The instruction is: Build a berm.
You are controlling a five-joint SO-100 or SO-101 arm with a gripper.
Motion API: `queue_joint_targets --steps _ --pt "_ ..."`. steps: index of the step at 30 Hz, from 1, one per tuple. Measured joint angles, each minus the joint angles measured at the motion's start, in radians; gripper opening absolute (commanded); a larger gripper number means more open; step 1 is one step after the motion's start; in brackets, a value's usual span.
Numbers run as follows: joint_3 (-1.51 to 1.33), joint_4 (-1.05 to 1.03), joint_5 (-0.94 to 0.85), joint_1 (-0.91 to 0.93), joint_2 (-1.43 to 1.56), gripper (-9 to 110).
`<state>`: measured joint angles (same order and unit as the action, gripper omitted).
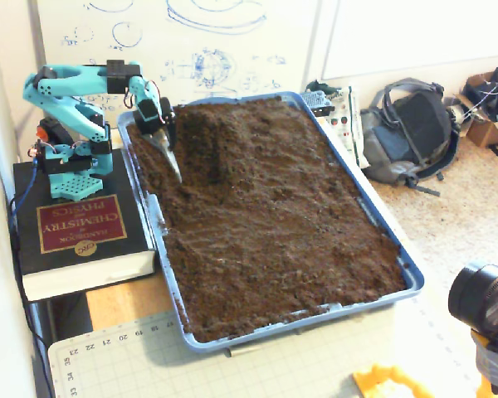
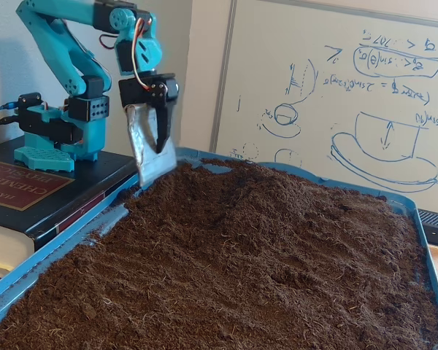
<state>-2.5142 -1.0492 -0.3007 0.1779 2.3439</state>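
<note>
The gripper [image 1: 171, 155] hangs over the far-left corner of the blue tray [image 1: 411, 274], a flat grey blade [image 2: 152, 149] fixed as one finger and a dark finger [image 2: 163, 125] set apart from it, so it stands partly spread and holds nothing; the blade tip sits at or just above the soil [image 1: 299, 240], and contact cannot be told. In the fixed view from above, the berm [image 1: 209, 137] rises just right of the blade, its long axis running away from the camera, roughly parallel to the tray's left wall. Any further heaping would likely mean sweeping loose soil rightward toward that ridge
</note>
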Motion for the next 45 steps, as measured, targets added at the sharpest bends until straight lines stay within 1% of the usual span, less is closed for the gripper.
queue_joint_targets --steps 4,10,21,26,34,45 --pt "0.003 0.005 -0.074 0.067 -0.129 0" --pt "0.061 0.074 -0.114 0.149 -0.348 0" --pt "0.106 0.25 -0.121 0.164 -0.649 0" --pt "0.137 0.313 -0.149 0.121 -0.73 0" --pt "0.149 0.439 -0.153 0.11 -0.813 0" --pt "0.221 0.459 -0.153 0.109 -0.89 0"
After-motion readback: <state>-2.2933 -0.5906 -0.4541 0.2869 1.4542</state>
